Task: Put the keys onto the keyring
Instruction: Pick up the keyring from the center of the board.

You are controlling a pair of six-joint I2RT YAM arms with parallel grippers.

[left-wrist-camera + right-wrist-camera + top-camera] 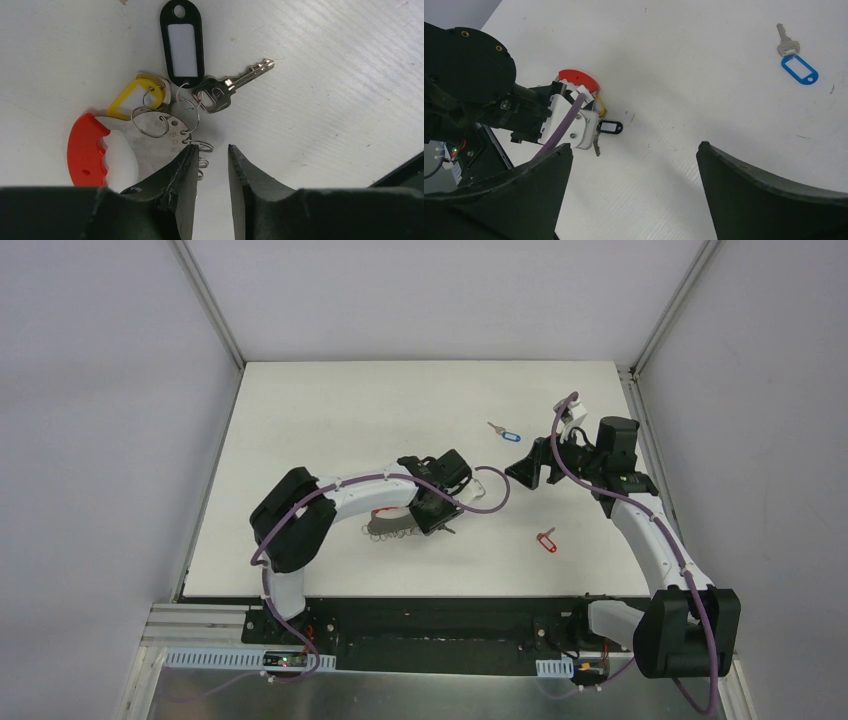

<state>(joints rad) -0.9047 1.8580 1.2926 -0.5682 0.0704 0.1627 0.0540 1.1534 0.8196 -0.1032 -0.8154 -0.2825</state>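
The left gripper [210, 157] hangs low over the table [340, 65], its jaws narrowed to a slim gap and clamping nothing. A small wire clip [200, 146] touches one finger's inner edge. Just above lies the keyring [87, 150], its red half at lower left, with a black-tagged key [220, 90] and a yellow tag [131, 96] bunched on it.

The right gripper [634, 150] gapes wide and empty. The blue-tagged key [796, 60] lies loose at the upper right of its view. The red-tagged key [546, 540] lies right of centre in the top view.

The clip sits off-centre, so closing may miss it, catch a neighbouring ring or drag the light keyring.
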